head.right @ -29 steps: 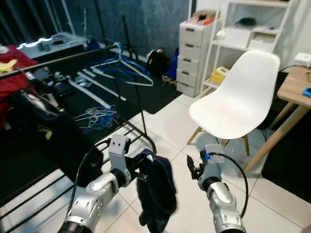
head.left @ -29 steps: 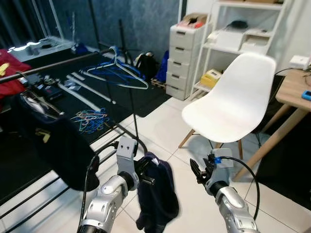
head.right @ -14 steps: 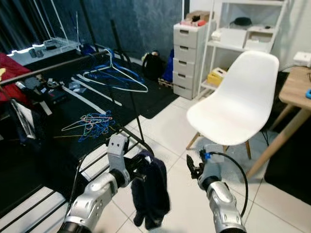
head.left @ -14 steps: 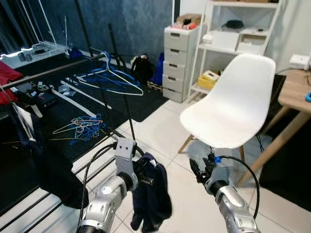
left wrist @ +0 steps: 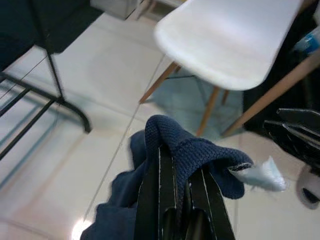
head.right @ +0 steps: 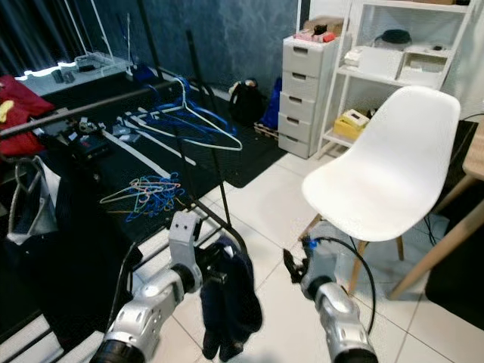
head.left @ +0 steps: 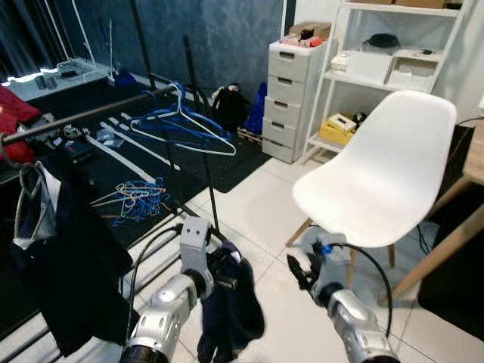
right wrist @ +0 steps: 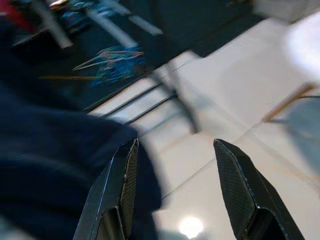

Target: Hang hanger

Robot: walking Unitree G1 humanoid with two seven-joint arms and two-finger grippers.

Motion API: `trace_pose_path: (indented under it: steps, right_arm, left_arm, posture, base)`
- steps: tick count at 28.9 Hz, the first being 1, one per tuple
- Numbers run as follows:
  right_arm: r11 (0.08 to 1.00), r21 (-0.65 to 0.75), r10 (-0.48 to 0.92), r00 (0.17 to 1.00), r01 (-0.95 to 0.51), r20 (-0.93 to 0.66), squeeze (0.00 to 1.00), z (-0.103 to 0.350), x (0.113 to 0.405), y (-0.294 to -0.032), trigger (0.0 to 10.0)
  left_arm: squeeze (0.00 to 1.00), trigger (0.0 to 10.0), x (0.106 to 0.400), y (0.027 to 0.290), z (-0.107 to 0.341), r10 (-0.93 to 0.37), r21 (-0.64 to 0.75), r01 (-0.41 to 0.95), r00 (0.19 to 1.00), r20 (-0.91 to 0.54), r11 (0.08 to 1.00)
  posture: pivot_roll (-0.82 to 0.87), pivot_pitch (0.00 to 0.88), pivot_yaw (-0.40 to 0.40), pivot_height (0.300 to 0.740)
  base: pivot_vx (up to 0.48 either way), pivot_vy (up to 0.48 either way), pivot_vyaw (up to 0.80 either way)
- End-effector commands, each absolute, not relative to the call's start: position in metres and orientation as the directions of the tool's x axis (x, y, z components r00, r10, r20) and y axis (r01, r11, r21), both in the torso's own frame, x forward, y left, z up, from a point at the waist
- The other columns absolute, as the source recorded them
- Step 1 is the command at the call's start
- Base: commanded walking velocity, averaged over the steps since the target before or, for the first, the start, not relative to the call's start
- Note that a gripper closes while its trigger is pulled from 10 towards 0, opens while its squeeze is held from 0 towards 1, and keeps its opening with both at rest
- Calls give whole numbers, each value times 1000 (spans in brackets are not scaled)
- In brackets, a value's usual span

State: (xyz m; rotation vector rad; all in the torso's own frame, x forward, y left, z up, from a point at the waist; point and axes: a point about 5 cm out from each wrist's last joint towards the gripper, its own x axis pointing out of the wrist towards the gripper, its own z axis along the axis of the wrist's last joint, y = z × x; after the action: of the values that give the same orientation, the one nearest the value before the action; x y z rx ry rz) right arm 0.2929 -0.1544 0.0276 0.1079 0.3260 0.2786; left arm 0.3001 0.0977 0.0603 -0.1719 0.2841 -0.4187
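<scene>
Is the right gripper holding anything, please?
No, the right gripper is open, with only floor showing between its fingers, while the left gripper holds the navy garment.

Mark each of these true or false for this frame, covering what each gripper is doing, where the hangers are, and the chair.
1. The left gripper is shut on a dark blue garment. True.
2. The right gripper holds a hanger. False: its fingers are open with nothing between them.
3. Blue and white hangers hang at the end of the rack rail. True.
4. The white chair lies tipped over on the floor. False: it stands upright on its wooden legs.
5. A heap of coloured hangers lies on the dark mat. True.
6. The drawer unit is black. False: it is light grey.
</scene>
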Motion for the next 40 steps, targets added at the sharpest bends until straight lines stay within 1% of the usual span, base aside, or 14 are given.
trace_pose_path:
  steps: [1, 6, 13, 23, 27, 31, 34, 40]
  right_arm:
    - [958, 143, 284, 898, -250, -337, 0, 19, 287, -157, 10000]
    - [958, 149, 284, 893, -246, -349, 0, 15, 286, -156, 10000]
    - [954, 159, 294, 885, -253, -360, 0, 13, 285, -154, 10000]
    - [957, 157, 287, 890, -246, -355, 0, 12, 286, -154, 10000]
    - [958, 135, 285, 891, -253, -354, 0, 13, 287, -153, 10000]
    - [955, 109, 298, 886, -277, -356, 0, 14, 287, -151, 10000]
    - [953, 115, 304, 883, -281, -358, 0, 13, 287, -150, 10000]
    - [950, 111, 311, 877, -291, -366, 0, 11, 287, -149, 10000]
  left_arm:
    - [0, 10000, 299, 104, 56, -410, -218, 361, 876, -253, 907]
    - [0, 10000, 301, 110, 53, -390, -204, 343, 879, -275, 917]
    - [0, 10000, 304, 112, 54, -376, -199, 331, 887, -267, 922]
    - [0, 10000, 305, 111, 53, -388, -194, 345, 883, -264, 918]
    - [0, 10000, 307, 110, 56, -392, -193, 351, 882, -261, 916]
    - [0, 10000, 307, 110, 56, -395, -190, 354, 881, -260, 916]
    - [0, 10000, 308, 111, 56, -396, -185, 357, 880, -261, 916]
    - [0, 10000, 308, 113, 56, -387, -184, 348, 884, -261, 919]
  posture:
    - [-7, 0, 59, 740]
    - [26, 0, 46, 740]
    - [28, 0, 41, 740]
    - [24, 0, 61, 740]
    - [27, 0, 65, 740]
    - [28, 1, 71, 740]
    - [30, 3, 59, 740]
    - [6, 5, 63, 740]
  base:
    - [277, 0, 0]
    - [280, 0, 0]
    - [280, 0, 0]
    - [279, 0, 0]
    - [281, 0, 0]
    - [281, 0, 800]
    - [281, 0, 800]
    - [282, 0, 800]
